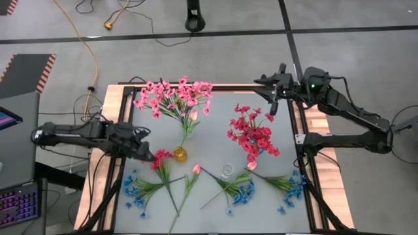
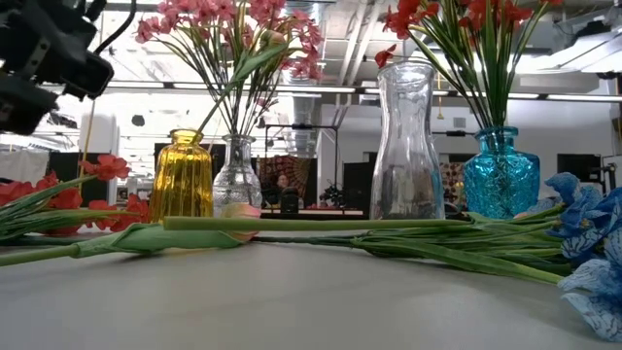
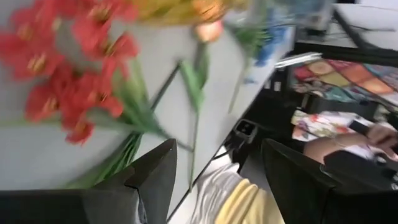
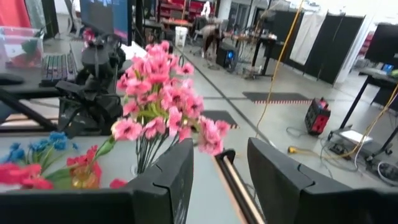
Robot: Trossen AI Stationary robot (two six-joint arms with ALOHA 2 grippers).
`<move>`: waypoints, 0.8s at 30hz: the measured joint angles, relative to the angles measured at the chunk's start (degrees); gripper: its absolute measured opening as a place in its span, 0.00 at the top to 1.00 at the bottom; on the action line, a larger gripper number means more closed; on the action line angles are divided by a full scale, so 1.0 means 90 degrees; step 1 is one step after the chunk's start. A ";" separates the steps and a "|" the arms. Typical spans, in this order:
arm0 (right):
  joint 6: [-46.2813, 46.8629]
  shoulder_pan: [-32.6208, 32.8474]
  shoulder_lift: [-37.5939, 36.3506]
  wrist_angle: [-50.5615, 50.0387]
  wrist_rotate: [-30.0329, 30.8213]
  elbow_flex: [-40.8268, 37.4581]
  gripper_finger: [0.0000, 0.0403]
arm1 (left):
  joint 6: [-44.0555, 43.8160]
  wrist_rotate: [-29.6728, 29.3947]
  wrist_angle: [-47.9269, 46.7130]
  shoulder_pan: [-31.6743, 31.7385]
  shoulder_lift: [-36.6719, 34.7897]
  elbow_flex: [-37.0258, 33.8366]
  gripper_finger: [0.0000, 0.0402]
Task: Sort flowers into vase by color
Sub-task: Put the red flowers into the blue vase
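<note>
Light pink flowers (image 1: 173, 98) stand in a small clear vase (image 2: 236, 175), and red flowers (image 1: 253, 136) in a blue vase (image 2: 501, 170). A yellow vase (image 1: 179, 155) holds a pink bud, and a tall clear vase (image 2: 408, 146) is empty. Loose sprigs lie flat on the table: a red one (image 1: 160, 161), blue ones (image 1: 135, 189) (image 1: 243, 192) (image 1: 290, 188) and pink buds (image 1: 196, 170). My left gripper (image 1: 149, 155) hovers open beside the red sprig (image 3: 68, 87), nothing between its fingers. My right gripper (image 1: 274, 99) is raised at the far right corner, open and empty (image 4: 221, 180).
A wooden frame (image 1: 111, 104) borders the grey table top. The vases stand in a loose row across the middle, with free table near the far edge between the two bouquets. A person's hand (image 3: 348, 149) shows beyond the table's near edge.
</note>
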 joint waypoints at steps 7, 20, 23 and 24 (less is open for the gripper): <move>-0.0015 0.0000 -0.0250 -0.0409 0.0000 0.0000 0.56 | -0.1396 -0.0391 0.0068 -0.1255 0.1010 0.0000 0.45; 0.0148 0.0000 -0.0575 -0.1188 0.0000 0.0000 0.56 | -0.3096 -0.2021 0.1123 -0.2447 0.2852 0.0000 0.45; 0.0155 0.0000 -0.0572 -0.1442 0.0000 0.0000 0.56 | -0.3349 -0.2001 0.1335 -0.2583 0.3302 0.0000 0.45; 0.0157 0.0000 -0.0572 -0.1508 0.0000 0.0000 0.56 | -0.3412 -0.2003 0.1424 -0.2632 0.3449 0.0000 0.45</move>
